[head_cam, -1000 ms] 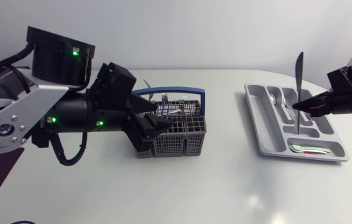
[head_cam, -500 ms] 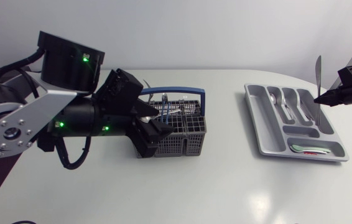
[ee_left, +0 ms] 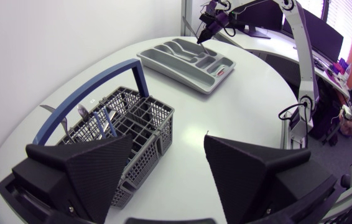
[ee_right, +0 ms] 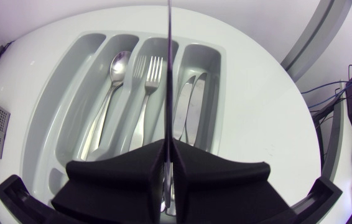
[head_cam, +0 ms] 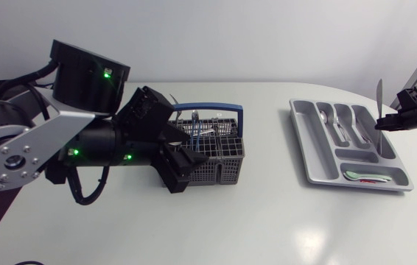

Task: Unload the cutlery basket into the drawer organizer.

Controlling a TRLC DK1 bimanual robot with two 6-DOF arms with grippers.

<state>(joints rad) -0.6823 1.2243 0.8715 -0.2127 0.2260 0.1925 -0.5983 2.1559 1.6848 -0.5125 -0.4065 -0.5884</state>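
Grey plastic, the drawer organizer [head_cam: 313, 147] lies on the right part of the white table [head_cam: 267, 221], well apart from the cutlery basket [head_cam: 219, 158], a dark grey mesh box with a blue hoop handle [head_cam: 208, 109] that stands near the middle. Several pieces of cutlery [head_cam: 201, 131] are in the basket's far compartments, handles leaning. The left gripper [head_cam: 186, 153] hangs at the basket's left and near side; in its wrist view the two broad fingers are spread wide with nothing between them, one finger over the basket's near corner and the other over bare table. The right gripper [head_cam: 376, 125] is over the organizer's right side, its fingers pressed together on a table knife [head_cam: 378, 99] that stands upright, the broader end up and the lower end just above the tray. In the right wrist view the knife is seen edge-on, running straight ahead from between the clenched fingers, along the divider between two long compartments. A spoon [ee_right: 117, 68] lies in one long compartment, a fork [ee_right: 153, 68] in the next, and two knives [ee_right: 191, 99] in the outermost one. Several small pieces, red and pale green among them [head_cam: 363, 175], lie in the crosswise compartment at the near end
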